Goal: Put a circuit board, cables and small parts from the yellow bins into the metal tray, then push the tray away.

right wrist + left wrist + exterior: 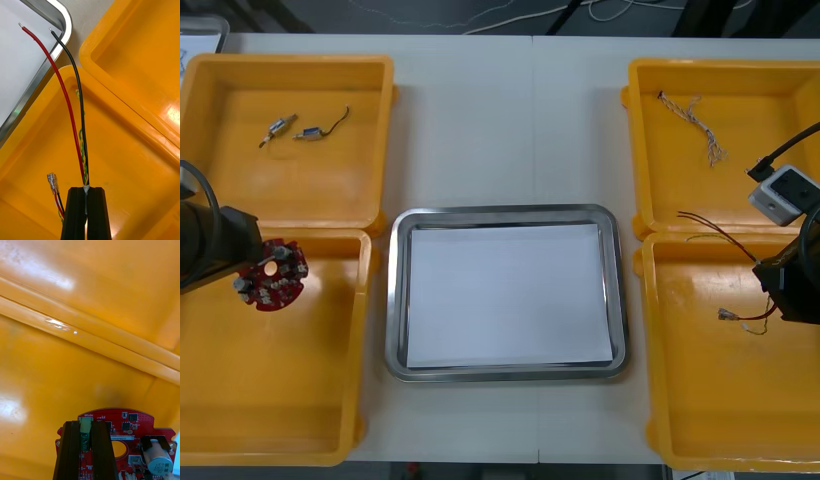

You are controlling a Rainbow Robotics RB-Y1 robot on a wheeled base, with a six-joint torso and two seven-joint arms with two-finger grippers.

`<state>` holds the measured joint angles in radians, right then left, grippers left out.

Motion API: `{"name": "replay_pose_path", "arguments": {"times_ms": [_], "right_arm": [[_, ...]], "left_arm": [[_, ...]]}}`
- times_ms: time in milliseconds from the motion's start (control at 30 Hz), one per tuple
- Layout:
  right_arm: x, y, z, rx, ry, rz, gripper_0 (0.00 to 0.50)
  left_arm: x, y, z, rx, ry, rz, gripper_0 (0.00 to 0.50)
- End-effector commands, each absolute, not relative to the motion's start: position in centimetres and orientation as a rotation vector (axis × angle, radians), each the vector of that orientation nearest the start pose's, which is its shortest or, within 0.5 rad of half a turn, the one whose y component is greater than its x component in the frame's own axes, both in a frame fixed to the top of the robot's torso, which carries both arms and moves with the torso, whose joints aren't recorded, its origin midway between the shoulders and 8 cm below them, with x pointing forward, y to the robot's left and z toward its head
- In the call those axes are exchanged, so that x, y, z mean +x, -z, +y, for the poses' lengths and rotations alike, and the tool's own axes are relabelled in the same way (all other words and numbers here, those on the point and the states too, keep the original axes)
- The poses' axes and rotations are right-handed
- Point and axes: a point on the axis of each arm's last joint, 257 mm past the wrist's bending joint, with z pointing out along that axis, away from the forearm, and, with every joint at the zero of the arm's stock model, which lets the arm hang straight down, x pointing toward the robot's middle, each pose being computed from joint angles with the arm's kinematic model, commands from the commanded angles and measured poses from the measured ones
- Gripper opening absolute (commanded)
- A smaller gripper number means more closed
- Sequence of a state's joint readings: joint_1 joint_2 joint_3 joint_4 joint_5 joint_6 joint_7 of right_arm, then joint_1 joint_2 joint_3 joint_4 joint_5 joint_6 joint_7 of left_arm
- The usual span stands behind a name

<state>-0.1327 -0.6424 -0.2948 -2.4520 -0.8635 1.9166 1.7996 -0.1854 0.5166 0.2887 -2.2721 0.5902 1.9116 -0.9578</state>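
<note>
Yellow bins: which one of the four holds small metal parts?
The far bin on the robot's left; two small metal parts lie in it. The other three hold cables or nothing.

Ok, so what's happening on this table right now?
Both arms are holding something. The left claw is shut on the board over the near left bin, and the right claw is shut on a cable over the near right bin. The tray between them holds nothing yet.
</note>
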Motion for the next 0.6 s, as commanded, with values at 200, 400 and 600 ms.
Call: {"name": "replay_pose_path", "arguments": {"times_ms": [200,400,600], "right_arm": [[36.1,13.3,-28.8,-0.862,0.141,2.369,0.000],[36.1,13.3,-28.8,-0.862,0.141,2.369,0.000],[36.1,13.3,-28.8,-0.862,0.141,2.369,0.000]], "left_arm": [[39.4,14.8,28.2,-0.439,0.240,2.487,0.000],[38.9,15.0,25.1,-0.426,0.265,2.501,0.000],[38.2,16.1,23.5,-0.436,0.263,2.537,0.000]]}}
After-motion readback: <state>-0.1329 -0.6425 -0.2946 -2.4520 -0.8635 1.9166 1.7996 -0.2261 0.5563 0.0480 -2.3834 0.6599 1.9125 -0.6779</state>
